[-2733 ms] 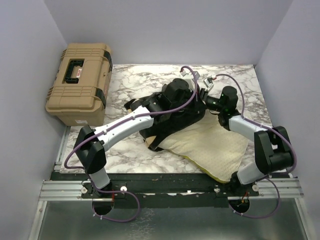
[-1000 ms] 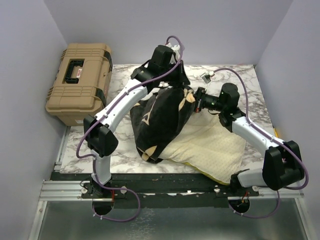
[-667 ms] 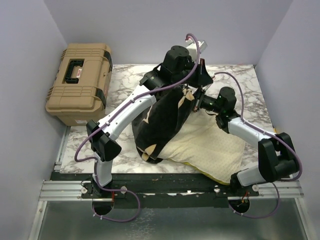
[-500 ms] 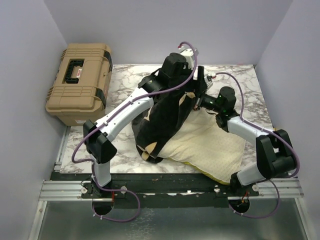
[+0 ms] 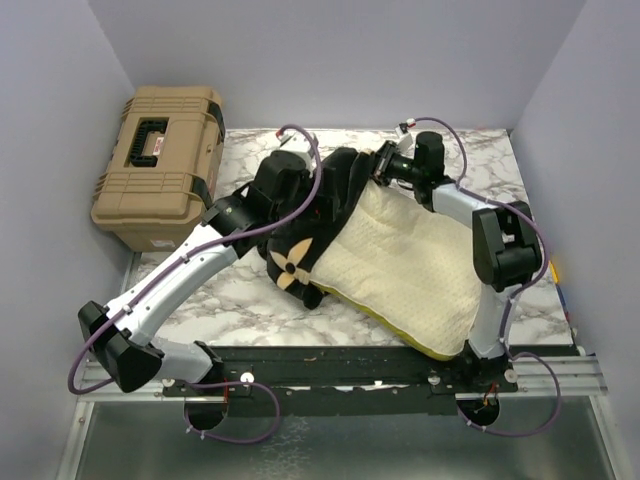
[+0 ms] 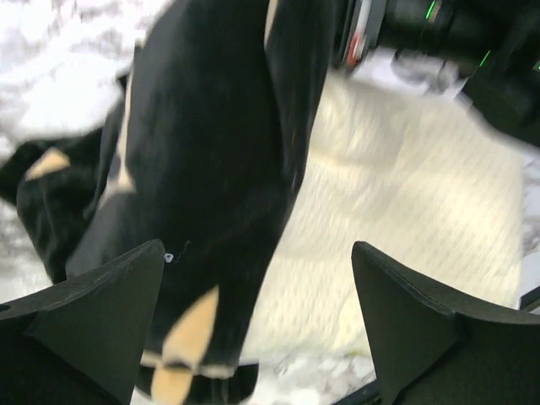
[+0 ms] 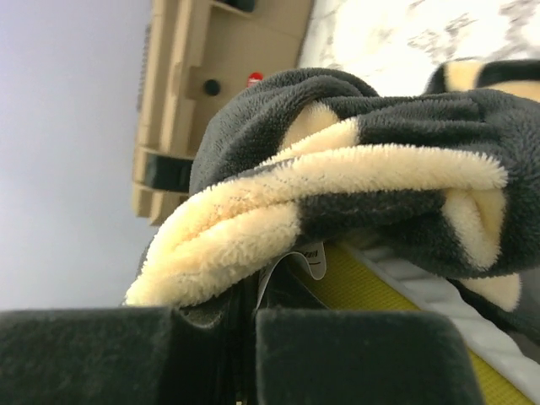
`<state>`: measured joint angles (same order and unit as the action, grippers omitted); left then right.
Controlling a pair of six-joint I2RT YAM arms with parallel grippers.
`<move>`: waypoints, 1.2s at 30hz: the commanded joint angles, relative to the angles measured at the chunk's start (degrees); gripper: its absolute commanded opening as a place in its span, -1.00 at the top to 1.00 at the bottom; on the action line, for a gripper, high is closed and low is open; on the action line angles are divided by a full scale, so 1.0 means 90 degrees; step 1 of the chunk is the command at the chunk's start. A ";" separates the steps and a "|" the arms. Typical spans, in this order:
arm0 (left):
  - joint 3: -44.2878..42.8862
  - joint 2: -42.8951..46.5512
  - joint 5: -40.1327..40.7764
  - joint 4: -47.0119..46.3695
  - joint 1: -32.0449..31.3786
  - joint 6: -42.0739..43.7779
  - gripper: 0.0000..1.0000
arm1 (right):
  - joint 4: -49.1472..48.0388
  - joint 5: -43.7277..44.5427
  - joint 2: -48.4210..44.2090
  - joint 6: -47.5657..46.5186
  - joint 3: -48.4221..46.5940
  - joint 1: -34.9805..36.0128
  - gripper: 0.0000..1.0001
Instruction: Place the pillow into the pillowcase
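One pillow (image 5: 410, 260) lies on the bench (image 5: 250, 305), its long axis running from far-centre to near-right. One pillowcase (image 5: 320, 235) covers its far-left side. The right gripper (image 7: 240, 314) is clamped on the pillowcase's edge, and the left gripper (image 6: 257, 253) hangs spread apart above it.

Left gripper (image 6: 257, 270) jaws spread wide, right gripper (image 7: 245, 329) clamped closed, both arms reaching forward

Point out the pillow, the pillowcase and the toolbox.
pillow (image 5: 400, 265): top view, middle of its quilted cream face.
pillowcase (image 5: 291, 266): top view, tan flower print near its lower end.
toolbox (image 5: 165, 190): top view, tan lid below the black handle.
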<state>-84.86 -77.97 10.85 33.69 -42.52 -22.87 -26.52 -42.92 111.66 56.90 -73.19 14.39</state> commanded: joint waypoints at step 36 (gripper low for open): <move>0.4755 0.0868 -0.0629 -0.1435 -0.0107 -0.2409 1.00 | 0.4763 0.5540 -0.3017 -0.5166 0.2119 0.4181 -0.88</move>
<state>-43.48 -74.41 7.05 25.34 -43.05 -42.52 26.41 -6.42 81.89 12.05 -54.13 47.88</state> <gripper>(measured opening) 0.020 0.940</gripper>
